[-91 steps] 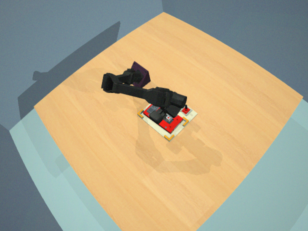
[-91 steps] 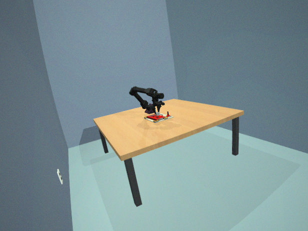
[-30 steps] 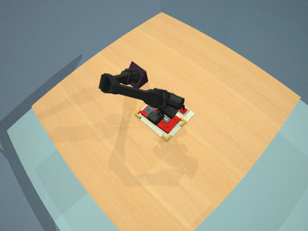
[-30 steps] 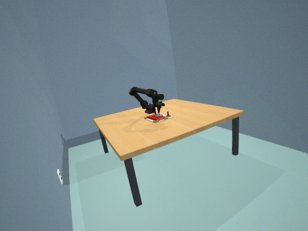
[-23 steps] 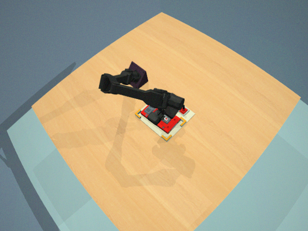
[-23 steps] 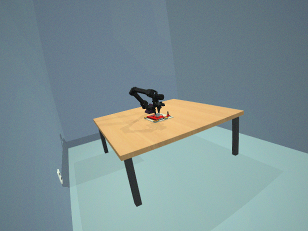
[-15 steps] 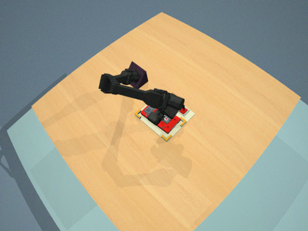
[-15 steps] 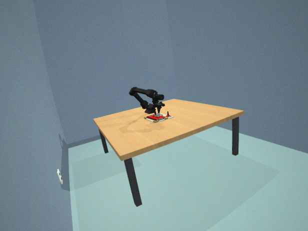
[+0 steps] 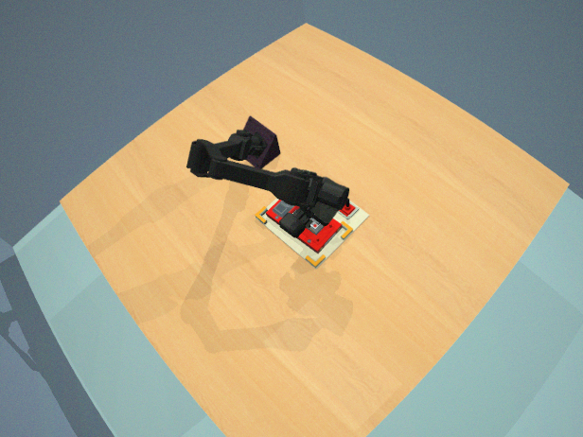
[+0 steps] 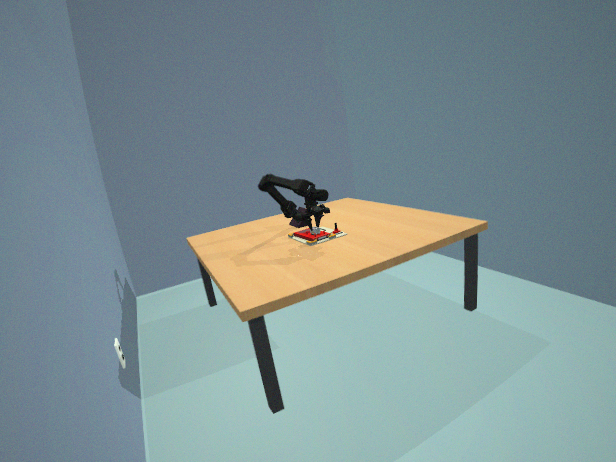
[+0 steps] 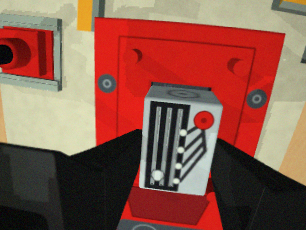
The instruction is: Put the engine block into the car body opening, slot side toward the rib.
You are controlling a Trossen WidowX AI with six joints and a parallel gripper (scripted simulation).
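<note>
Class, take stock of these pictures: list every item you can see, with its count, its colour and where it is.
Table: one, pale wood top, dark legs, mid-room.
Board: one, cream, on the table.
Corner brackets: at least three, orange, on the board.
Car body: one, red, on the board.
Engine block: one, grey with black stripes and a red disc, between the fingers.
Red piece with black knob: one, beside the car body.
Wall outlet: one, white, low on the wall.
Arm: one, black, dark purple base.
Gripper: one, black, over the car body.
</note>
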